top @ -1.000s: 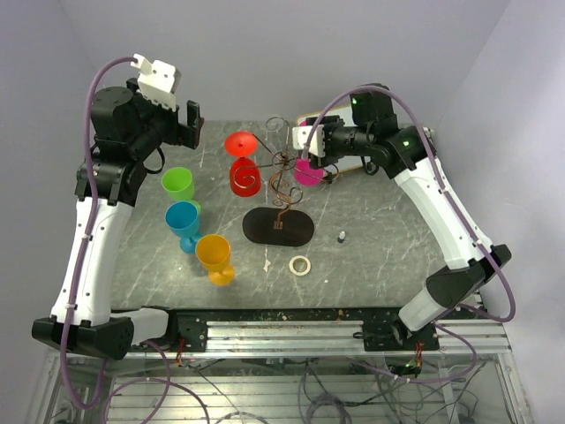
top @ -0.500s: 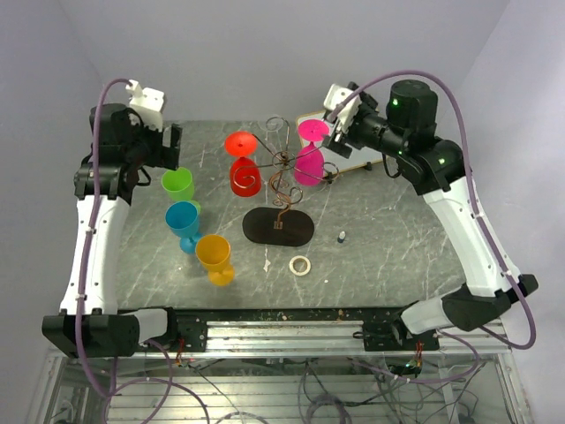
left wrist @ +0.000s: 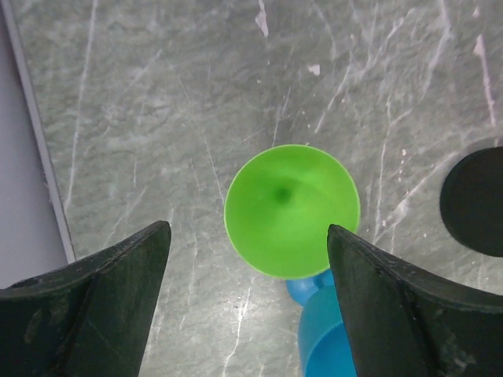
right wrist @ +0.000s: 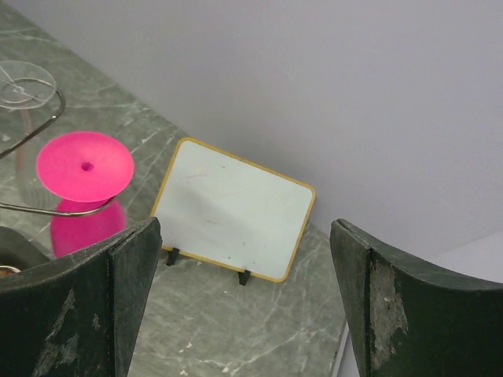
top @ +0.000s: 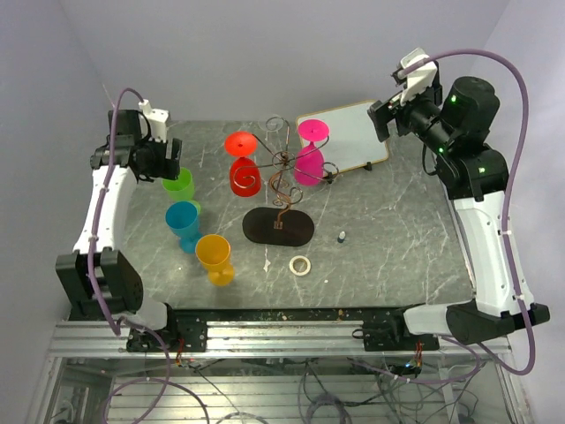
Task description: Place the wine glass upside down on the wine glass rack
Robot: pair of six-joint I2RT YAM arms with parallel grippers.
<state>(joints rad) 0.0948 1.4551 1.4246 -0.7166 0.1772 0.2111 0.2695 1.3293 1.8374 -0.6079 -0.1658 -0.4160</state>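
Fingers (left wrist: 102, 290) of L gripper (left wrist: 247, 236) spread wide & empty over green wine glass (left wrist: 291, 208), R gripper (right wrist: 244, 236) likewise spread, empty; best centre L, drop straight, mind blue glass (left wrist: 330, 334) just beside.

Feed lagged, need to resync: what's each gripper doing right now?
Left gripper: open, empty, above the green glass.
Right gripper: open, empty, facing the white board.

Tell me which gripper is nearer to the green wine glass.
Left. The left gripper hangs directly above the green wine glass, fingers open to either side of it. The right gripper is raised far across the table, by the white board.
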